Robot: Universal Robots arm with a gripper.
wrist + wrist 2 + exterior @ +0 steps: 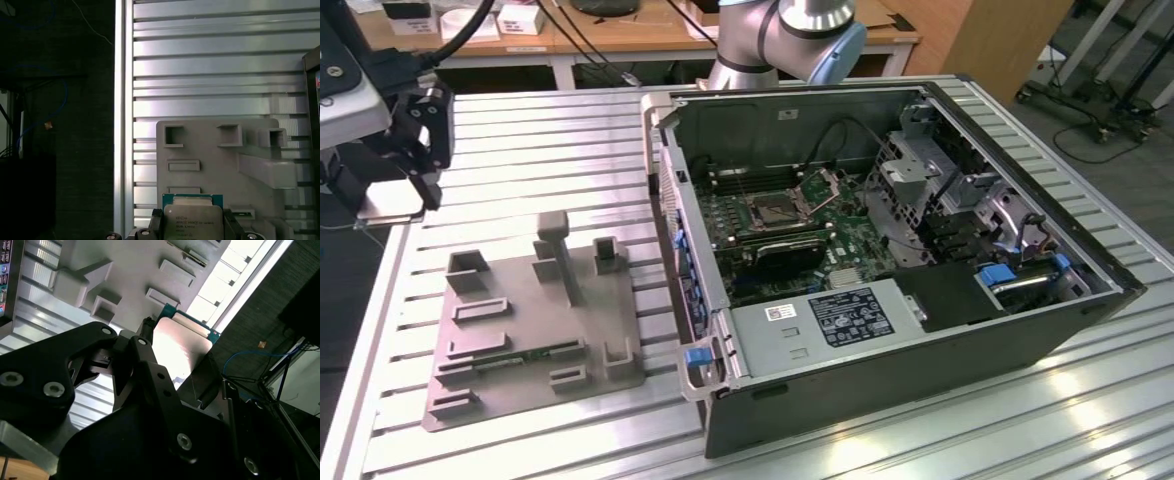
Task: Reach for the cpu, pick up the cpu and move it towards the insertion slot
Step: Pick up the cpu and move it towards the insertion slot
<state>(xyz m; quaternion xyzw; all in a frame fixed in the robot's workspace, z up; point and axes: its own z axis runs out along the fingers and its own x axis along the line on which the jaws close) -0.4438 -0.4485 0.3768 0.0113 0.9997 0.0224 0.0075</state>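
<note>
Silver cpu (192, 219): held up, partly cut off.
Gripper (193, 226): pinches the cpu's two sides.
Insertion slot (765, 212): well apart.

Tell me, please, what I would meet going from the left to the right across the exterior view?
Gripper, holding the cpu as the first wrist view shows → grey plastic tray → insertion slot → metal drive cage.
</note>
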